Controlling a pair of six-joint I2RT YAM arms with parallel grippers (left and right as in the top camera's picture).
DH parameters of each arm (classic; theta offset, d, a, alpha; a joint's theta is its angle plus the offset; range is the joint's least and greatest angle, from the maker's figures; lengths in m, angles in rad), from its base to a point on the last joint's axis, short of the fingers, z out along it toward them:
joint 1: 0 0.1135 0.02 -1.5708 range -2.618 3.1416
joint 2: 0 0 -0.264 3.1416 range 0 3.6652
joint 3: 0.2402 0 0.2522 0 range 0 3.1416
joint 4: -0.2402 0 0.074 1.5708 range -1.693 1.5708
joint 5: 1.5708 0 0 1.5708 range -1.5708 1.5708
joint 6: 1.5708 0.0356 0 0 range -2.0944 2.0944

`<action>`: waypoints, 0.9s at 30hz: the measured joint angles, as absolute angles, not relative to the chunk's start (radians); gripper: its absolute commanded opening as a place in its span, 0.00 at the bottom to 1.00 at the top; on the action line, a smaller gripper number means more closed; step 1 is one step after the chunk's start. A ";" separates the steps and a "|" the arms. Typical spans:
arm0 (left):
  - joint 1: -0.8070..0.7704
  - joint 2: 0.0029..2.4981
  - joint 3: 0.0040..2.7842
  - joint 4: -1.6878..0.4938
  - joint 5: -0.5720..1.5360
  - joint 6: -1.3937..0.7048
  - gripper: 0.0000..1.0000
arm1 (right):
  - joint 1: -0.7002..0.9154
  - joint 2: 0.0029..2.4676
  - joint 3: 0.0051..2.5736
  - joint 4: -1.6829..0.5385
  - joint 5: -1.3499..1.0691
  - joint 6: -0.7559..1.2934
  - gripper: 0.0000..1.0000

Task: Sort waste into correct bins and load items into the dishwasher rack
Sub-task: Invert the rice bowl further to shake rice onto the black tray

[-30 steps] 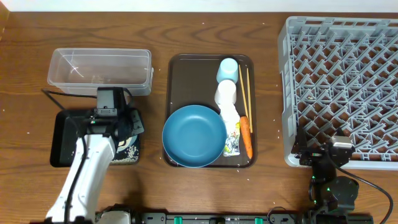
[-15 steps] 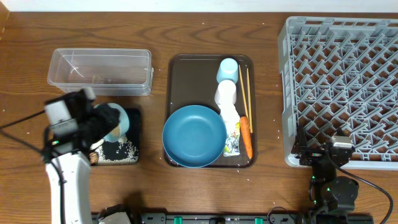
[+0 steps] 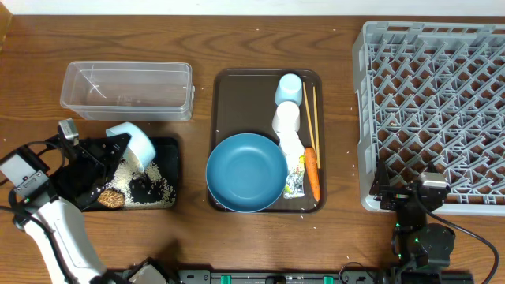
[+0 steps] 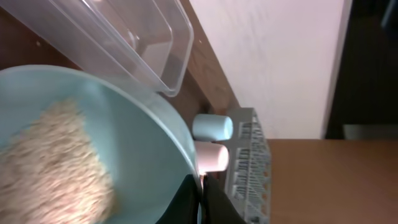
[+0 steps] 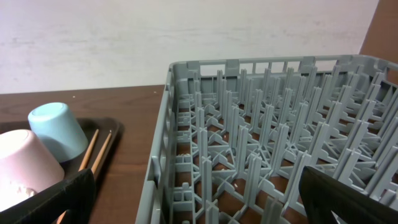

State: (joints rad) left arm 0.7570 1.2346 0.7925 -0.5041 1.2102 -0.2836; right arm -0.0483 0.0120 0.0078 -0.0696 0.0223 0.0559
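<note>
Nearest the table's front edge, the right gripper (image 3: 410, 193) sits with fingers spread beside the rack (image 3: 434, 47). At left, the left gripper (image 3: 113, 144) pinches the rim of the bowl (image 3: 136, 142), which is tipped on its side above the black tray (image 3: 175, 170). The bowl's mouth angles down toward scattered rice (image 3: 154, 185) and a brown lump (image 3: 110, 199). The wrist view shows rice heaped inside the bowl. The tray lies directly beneath the fingers, so a steeper tilt would likely finish the dump. Beyond the tray, the tub (image 3: 188, 95) stands apart.
</note>
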 measured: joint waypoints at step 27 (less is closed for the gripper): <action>0.867 1.486 0.775 -0.453 1.468 -0.281 0.06 | -0.048 0.012 0.008 -0.070 0.022 0.056 0.99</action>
